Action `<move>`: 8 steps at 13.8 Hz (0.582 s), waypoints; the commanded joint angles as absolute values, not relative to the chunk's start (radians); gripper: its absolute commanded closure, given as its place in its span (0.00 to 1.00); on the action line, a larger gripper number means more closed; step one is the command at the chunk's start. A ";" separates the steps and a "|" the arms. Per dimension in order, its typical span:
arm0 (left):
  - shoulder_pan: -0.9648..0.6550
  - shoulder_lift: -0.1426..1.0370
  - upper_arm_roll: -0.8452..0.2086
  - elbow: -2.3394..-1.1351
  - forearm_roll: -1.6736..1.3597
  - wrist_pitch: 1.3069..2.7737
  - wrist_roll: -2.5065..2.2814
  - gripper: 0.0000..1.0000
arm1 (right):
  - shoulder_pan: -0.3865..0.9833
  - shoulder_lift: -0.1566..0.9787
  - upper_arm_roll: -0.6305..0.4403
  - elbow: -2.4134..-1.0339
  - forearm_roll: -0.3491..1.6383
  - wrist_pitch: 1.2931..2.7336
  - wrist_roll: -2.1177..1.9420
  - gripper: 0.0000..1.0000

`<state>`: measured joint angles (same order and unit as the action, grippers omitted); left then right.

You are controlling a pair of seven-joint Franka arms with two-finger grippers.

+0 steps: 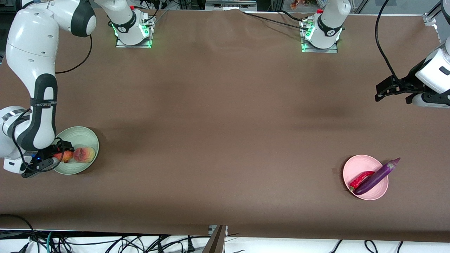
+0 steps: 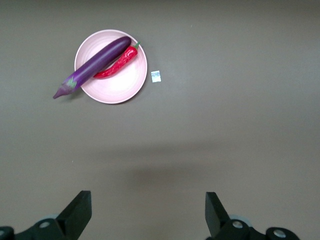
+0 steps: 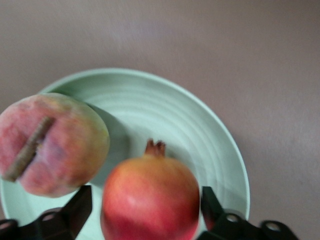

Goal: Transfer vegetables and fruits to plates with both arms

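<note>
The right gripper (image 1: 52, 159) covers most of the red fruit (image 1: 63, 155) and part of the green plate's (image 1: 82, 135) rim in the front view. In the right wrist view that fruit runs off the picture's edge, so its underside goes unseen. The left arm's (image 1: 434, 75) upper links are cut off at the frame's edge.

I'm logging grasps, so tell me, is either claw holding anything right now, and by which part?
The left claw holds nothing, open over bare table. The right claw straddles the red fruit at its sides over the green plate; it is opening, not gripping.
</note>
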<state>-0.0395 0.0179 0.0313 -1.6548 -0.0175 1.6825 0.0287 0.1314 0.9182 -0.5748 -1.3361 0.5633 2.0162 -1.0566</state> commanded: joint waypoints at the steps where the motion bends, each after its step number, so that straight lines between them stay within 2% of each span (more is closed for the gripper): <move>1: -0.023 0.014 0.012 -1.658 -0.012 1.680 0.040 0.00 | 0.124 0.852 -0.572 -1.309 0.606 1.887 -1.049 0.00; 8: -0.023 0.014 0.012 -1.657 0.011 1.677 0.070 0.00 | 0.165 0.767 -0.620 -1.094 0.555 1.493 -0.728 0.00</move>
<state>-0.0345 0.0209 0.0225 -1.6565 -0.0096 1.6817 0.0350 0.1380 0.7877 -0.6117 -1.1465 0.5783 1.5771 -0.8402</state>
